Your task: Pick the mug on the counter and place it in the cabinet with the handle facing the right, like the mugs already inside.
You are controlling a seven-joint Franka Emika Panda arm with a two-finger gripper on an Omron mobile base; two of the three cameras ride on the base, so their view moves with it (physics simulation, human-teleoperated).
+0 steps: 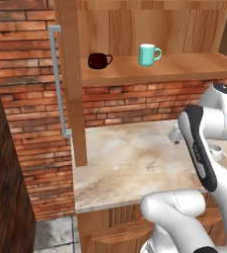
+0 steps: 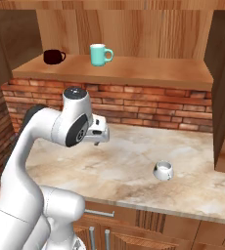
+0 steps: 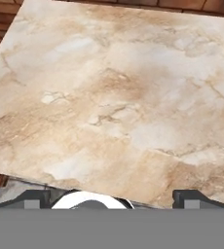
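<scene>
White mug (image 2: 163,170) was seen lower right on the counter (image 2: 134,156), partly hidden in the left base view. Gripper (image 3: 111,198) fingertips were cut off at the frame bottom, spread wide and released.

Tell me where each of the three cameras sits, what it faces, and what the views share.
Left base view: behind-left of the arm, facing the counter and the cabinet.
Right base view: behind-right, arm at lower left, facing the white mug on the counter.
Hand view: on the hand, looking down at the counter; finger tips at the bottom.
Both base views share the teal mug, maroon mug and white mug.
</scene>
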